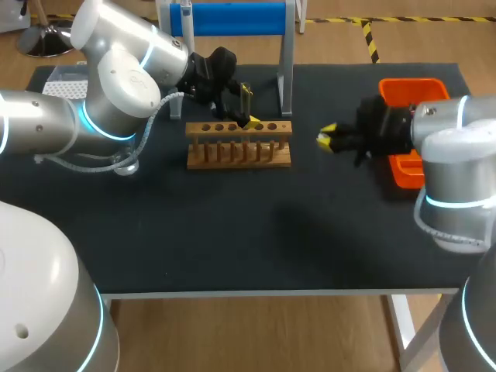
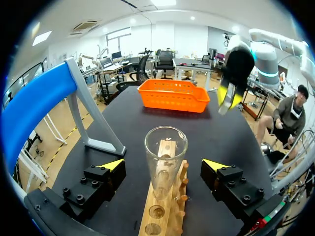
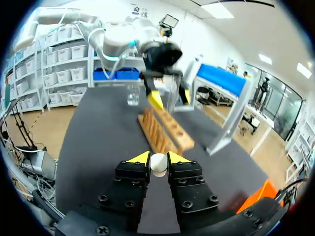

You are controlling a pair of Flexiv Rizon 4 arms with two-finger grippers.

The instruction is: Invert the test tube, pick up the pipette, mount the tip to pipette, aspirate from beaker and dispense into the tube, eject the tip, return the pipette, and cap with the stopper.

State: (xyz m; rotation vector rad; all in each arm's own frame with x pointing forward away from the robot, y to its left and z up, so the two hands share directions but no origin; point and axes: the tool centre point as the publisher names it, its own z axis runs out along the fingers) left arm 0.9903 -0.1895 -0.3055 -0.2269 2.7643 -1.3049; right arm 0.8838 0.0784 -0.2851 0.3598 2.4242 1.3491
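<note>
On the black table, the blue-topped stand rises at the far edge and the orange basket sits to the right, with the wooden rack in front of the stand. The glass test tube stands in the rack, and the left gripper has its fingers spread wide on either side without touching it. The right gripper, off the rack's right end, pinches the small white stopper.

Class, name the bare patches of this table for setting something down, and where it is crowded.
Bare: the front strip of table, from the wooden rack to the near edge. Crowded: around the rack, with the left gripper over it and the blue stand behind.
</note>
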